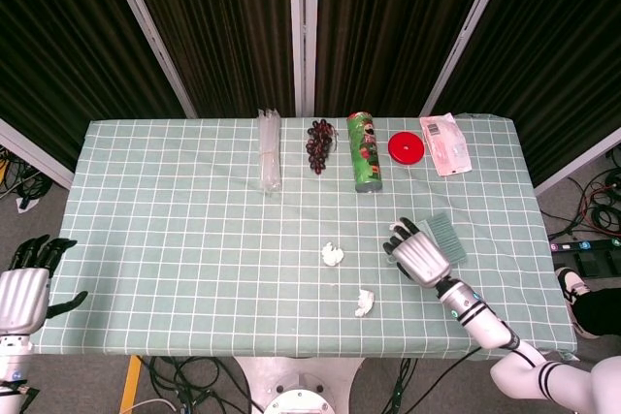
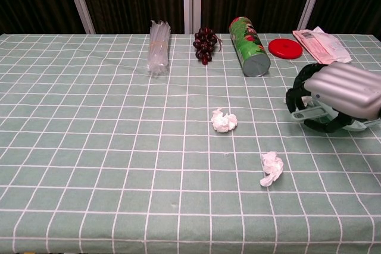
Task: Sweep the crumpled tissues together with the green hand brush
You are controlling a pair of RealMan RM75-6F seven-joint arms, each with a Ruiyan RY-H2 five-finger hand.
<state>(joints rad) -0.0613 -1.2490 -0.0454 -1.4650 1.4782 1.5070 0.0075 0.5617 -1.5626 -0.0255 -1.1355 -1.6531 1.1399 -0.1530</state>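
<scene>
We see the right hand (image 2: pixel 333 96) low over the right side of the checked table (image 1: pixel 175 210), its dark fingers (image 2: pixel 296 94) curled around the pale handle of the green hand brush (image 1: pixel 444 238); in the chest view the handle shows between fingers and palm, so we read the hand as grasping the brush. From the head view the brush's green bristle block sticks out beyond the hand on its far right side, and we cannot tell whether it rests on the cloth or is just clear of it. The two crumpled tissues lie apart from each other and from the brush: the farther tissue (image 2: pixel 224 120) sits near the table's middle, left of the hand, and the nearer tissue (image 2: pixel 271 168) lies closer to the front edge, below and left of the hand. Neither touches the brush. The left hand (image 1: pixel 26 288) hangs beside the table's left front corner, off the cloth, holding nothing, fingers spread and released. Along the far edge we see a clear plastic bundle (image 2: pixel 158 49), a bunch of dark grapes (image 2: pixel 205 43), a green snack can (image 2: pixel 249 46) lying on its side, a red lid (image 2: pixel 285 47) and a pink packet (image 2: pixel 321 44), all well away from the tissues
</scene>
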